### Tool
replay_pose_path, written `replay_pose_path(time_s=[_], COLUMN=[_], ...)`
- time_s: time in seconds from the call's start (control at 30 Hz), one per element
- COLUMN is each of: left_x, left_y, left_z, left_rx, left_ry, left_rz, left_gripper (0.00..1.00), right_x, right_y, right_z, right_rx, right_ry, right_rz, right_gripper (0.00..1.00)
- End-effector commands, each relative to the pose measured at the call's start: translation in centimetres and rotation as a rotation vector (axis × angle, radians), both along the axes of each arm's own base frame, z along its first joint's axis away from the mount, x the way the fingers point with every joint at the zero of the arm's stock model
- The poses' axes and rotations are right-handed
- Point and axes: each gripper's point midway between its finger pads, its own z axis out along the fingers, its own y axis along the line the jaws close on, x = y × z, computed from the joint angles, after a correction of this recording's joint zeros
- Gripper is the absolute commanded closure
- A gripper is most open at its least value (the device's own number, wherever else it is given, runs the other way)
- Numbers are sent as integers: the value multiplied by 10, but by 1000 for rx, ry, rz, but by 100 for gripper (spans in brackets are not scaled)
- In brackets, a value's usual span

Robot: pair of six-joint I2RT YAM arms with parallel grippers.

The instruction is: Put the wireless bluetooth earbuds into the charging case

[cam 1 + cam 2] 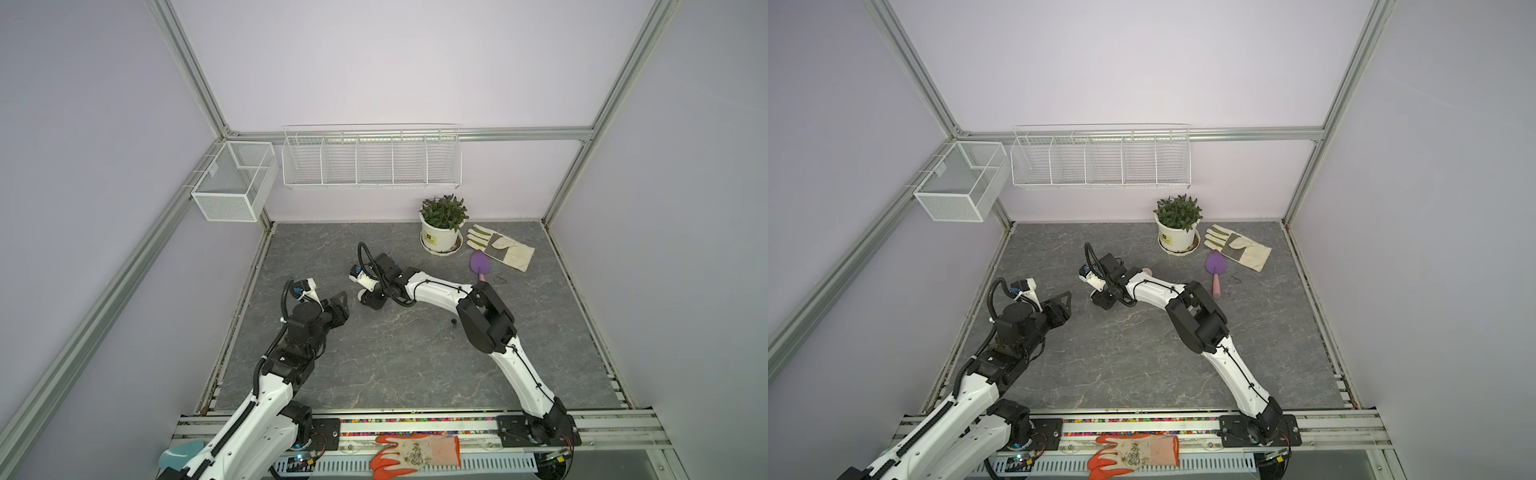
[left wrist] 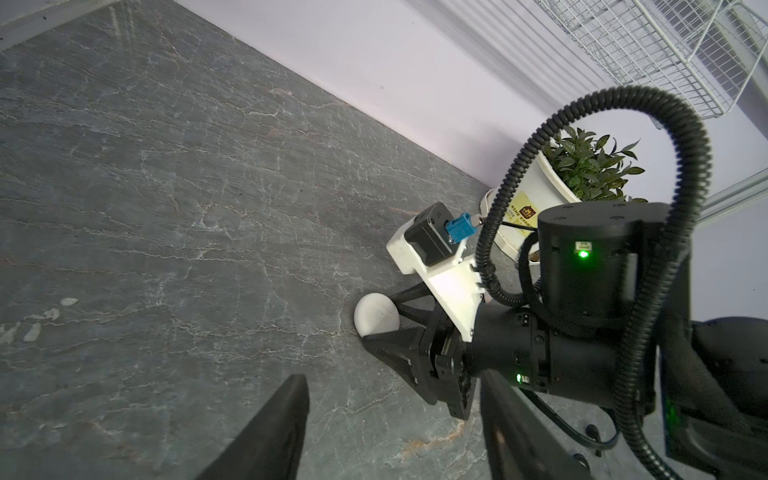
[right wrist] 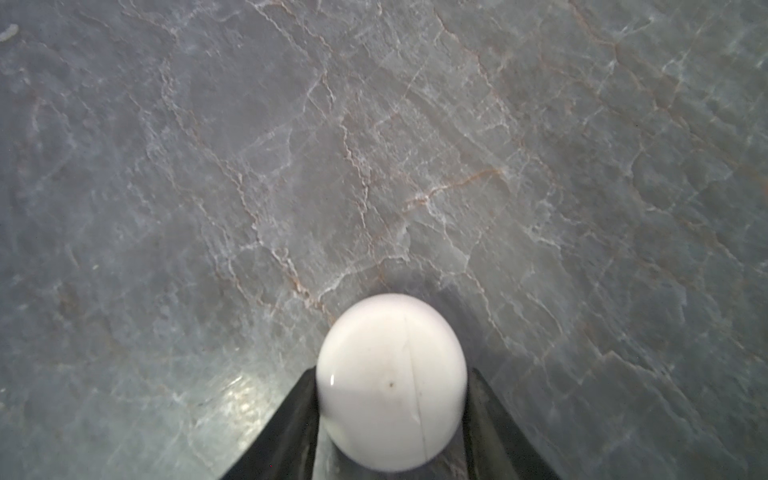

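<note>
So in both top views the white charging case [image 1: 360, 296] [image 1: 1093, 294] sits on the grey counter [image 1: 374, 365], in front of the plant pot [image 1: 440, 239] [image 1: 1177, 237] and off to its left. It's mostly hidden under the right arm [image 1: 436, 291], whose jaws come down over it. The left arm [image 1: 307, 320] is further left of the pot again, with its jaws near the case but not touching it. In a top view one tiny black earbud [image 1: 454, 323] lies on the counter pretty much straight in front of the pot, well apart from it and just beside the right arm's elbow. A pale glove [image 1: 500, 247] is just right of the pot. A purple trowel [image 1: 480, 266] is right of the pot too, a bit nearer the front.

Left wrist view: the left jaws are open, two dark fingers [image 2: 286, 419] spread with nothing held between them. Past them the case [image 2: 376, 318] sits with the right jaws on either side of it. The pot [image 2: 536, 195] is behind it, by the wall.

Right wrist view: the case [image 3: 390, 382] is round and glossy, lid closed, with a thin seam across it. The right jaws press on both its sides, so they're gripping it.
</note>
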Motion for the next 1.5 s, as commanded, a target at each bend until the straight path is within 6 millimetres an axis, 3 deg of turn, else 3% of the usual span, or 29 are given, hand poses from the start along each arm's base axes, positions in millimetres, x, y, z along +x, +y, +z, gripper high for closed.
replay_pose_path(time_s=[0.0, 0.43, 0.73, 0.9, 1.1, 1.3, 1.47], left_x=[-5, -13, -13, -11, -12, -13, -12], left_y=[7, 12, 13, 12, 12, 9, 0], left_z=[-5, -1, -2, 0, -1, -2, 0], left_rx=[4, -4, 3, 4, 5, 0, -10], left_ry=[11, 5, 3, -3, -2, 8, 9], left_rz=[22, 34, 38, 35, 35, 15, -31], left_gripper=[35, 35, 35, 35, 35, 35, 35], right_x=[-9, -5, -1, 2, 0, 3, 19], right_y=[7, 9, 6, 5, 1, -26, -86], right_z=[-4, -19, -17, 0, 40, 76, 81], right_rx=[-12, -108, -123, -111, -79, -73, -138], right_ry=[37, 114, 88, 47, 10, -23, -23], right_rz=[54, 97, 83, 78, 70, -30, -168], right_gripper=[55, 53, 33, 26, 25, 25, 26])
